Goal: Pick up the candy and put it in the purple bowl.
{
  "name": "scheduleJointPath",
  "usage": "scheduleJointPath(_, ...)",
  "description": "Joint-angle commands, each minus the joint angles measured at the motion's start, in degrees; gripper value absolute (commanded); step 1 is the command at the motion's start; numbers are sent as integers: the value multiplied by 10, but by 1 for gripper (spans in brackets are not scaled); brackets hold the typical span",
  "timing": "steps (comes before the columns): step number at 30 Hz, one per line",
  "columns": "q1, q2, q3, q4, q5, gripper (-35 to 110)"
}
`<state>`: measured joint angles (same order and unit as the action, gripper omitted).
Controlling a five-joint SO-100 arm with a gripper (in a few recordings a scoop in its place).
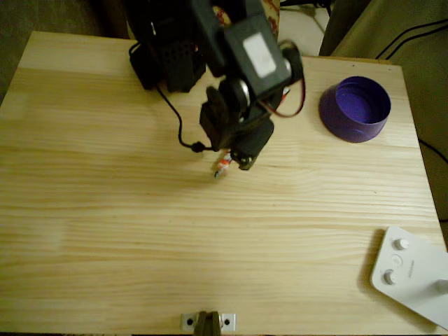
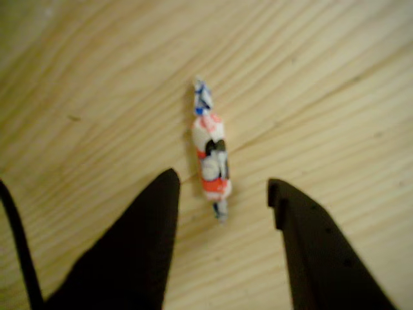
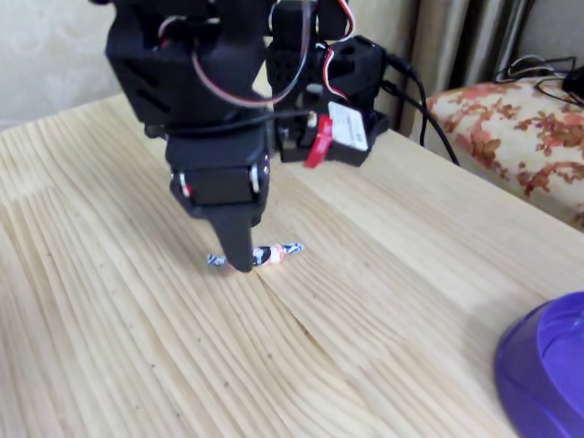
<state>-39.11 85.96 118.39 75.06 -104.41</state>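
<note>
The candy (image 2: pixel 210 157) lies flat on the wooden table, a small white wrapper with red-orange and dark marks and twisted ends; it also shows as the candy (image 1: pixel 222 166) and the candy (image 3: pixel 269 255). My black gripper (image 2: pixel 222 187) is open right over it, one finger on each side of the sweet's near end, neither pressing it. In the fixed view a fingertip (image 3: pixel 239 258) reaches down to the table in front of the candy. The purple bowl (image 1: pixel 355 108) stands at the table's far right, well apart from the gripper (image 1: pixel 231 164); its rim shows as the bowl (image 3: pixel 547 374) at the lower right.
A white device with round buttons (image 1: pixel 411 274) lies at the table's front right corner. A metal bracket (image 1: pixel 208 321) sits on the front edge. The arm's base (image 1: pixel 168 52) and a black cable (image 1: pixel 175 119) occupy the far middle. An upholstered seat (image 3: pixel 511 123) stands beyond the table.
</note>
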Motion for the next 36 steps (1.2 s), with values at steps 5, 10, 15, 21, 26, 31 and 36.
scheduleJointPath(5,11,-14,-44,-9,-11,29)
scheduleJointPath(10,19,-27,-44,-9,-16,29)
scheduleJointPath(15,23,-27,-34,-9,-14,29)
scheduleJointPath(21,18,-27,-28,-9,-13,29)
scheduleJointPath(26,4,-21,-18,-9,-8,29)
scheduleJointPath(31,-7,-21,-14,-9,-1,28)
scheduleJointPath(36,-10,-28,-12,-9,0,26)
